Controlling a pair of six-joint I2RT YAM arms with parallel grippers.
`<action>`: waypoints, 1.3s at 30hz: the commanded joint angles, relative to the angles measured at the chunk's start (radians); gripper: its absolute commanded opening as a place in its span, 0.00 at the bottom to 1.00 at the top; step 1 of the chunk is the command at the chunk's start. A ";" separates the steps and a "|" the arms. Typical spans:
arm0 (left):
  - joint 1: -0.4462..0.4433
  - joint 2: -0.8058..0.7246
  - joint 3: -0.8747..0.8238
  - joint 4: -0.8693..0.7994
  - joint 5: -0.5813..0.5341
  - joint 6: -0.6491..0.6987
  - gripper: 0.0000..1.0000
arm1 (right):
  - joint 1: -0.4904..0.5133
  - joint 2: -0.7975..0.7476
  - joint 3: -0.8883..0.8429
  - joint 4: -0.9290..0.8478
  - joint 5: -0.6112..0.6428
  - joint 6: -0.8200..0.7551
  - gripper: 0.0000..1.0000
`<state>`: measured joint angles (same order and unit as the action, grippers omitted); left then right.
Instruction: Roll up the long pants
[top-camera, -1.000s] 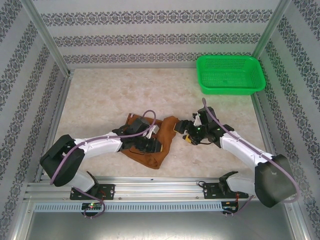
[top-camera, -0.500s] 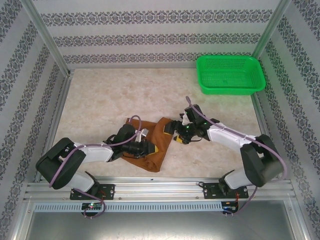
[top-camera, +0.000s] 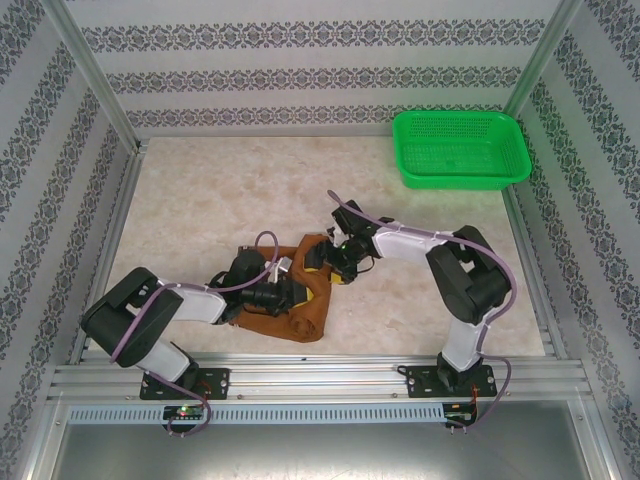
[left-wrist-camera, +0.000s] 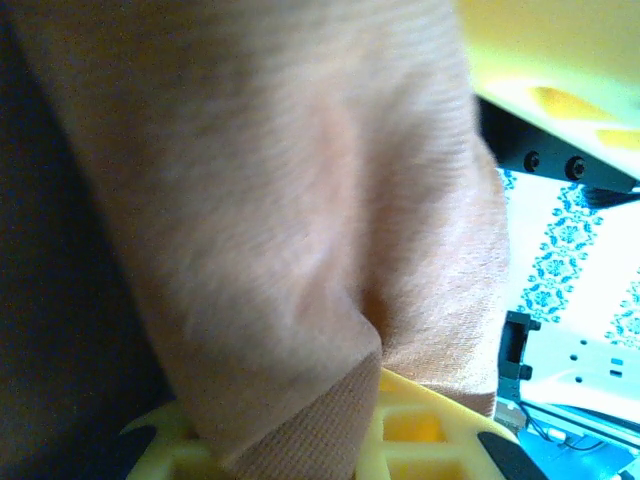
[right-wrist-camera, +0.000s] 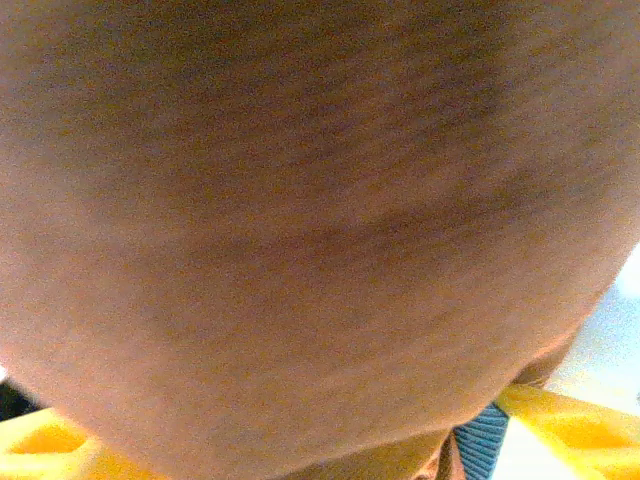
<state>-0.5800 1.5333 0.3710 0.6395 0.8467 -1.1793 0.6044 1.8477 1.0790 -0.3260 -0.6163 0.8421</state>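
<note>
The long pants (top-camera: 292, 320) are lying in a soft brown heap on the bench (top-camera: 200, 200), near the middle and close to the arms. The left tool (top-camera: 300, 295) is pinching a fold of the cloth between its yellow fingers (left-wrist-camera: 405, 440). The right tool (top-camera: 335, 270) is pushing into the heap's far right side. Its fingers (right-wrist-camera: 570, 415) are standing wide with cloth bulging between them, and I cannot tell if it is squeezing. The pants are looking light and floppy, so grabbing a thick folded edge is probably going to work best.
</note>
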 joint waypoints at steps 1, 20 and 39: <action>-0.002 0.034 0.011 0.038 0.125 0.032 0.00 | 0.024 0.123 0.013 -0.016 0.018 -0.005 0.71; 0.026 0.041 -0.036 -0.048 0.219 0.173 0.00 | 0.018 0.145 0.159 -0.212 0.269 -0.139 0.98; 0.011 -0.198 0.286 -0.970 -0.399 0.650 0.24 | -0.163 0.069 -0.145 0.072 0.260 -0.024 0.00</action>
<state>-0.5632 1.4136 0.5800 0.0177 0.7071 -0.7094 0.5228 1.8801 1.0660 -0.3340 -0.6460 0.7452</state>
